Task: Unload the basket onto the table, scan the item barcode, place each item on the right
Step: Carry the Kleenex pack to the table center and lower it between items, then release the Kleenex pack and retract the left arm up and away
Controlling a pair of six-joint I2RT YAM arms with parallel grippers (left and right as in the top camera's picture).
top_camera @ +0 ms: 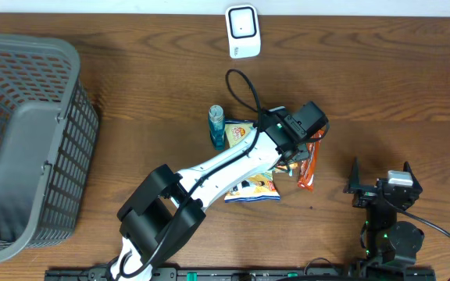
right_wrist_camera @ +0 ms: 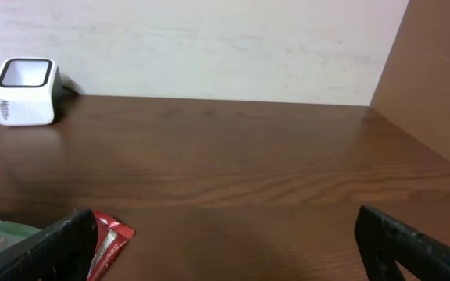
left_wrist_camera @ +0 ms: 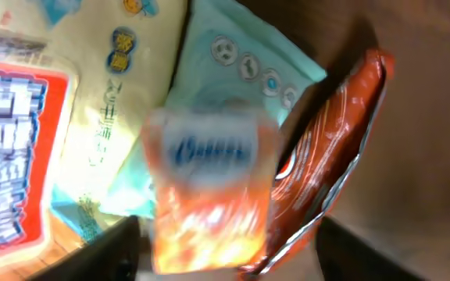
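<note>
Both fingers of the left gripper (left_wrist_camera: pixel 226 230) stand spread either side of a blurred orange packet (left_wrist_camera: pixel 209 195) over the snack bags (left_wrist_camera: pixel 100 117), not pinching; let it drop onto the table, then move away from it. Right gripper (right_wrist_camera: pixel 225 234) hangs spread wide

The left arm (top_camera: pixel 209 168) is stretched diagonally forward and to the right, with the left end effector (top_camera: pixel 301 134) pointed downward and its fingers (left_wrist_camera: pixel 108 254) spread apart. The right arm (top_camera: pixel 389 234) is folded close to its base, with the right end effector (top_camera: pixel 381 181) opened wide.
</note>
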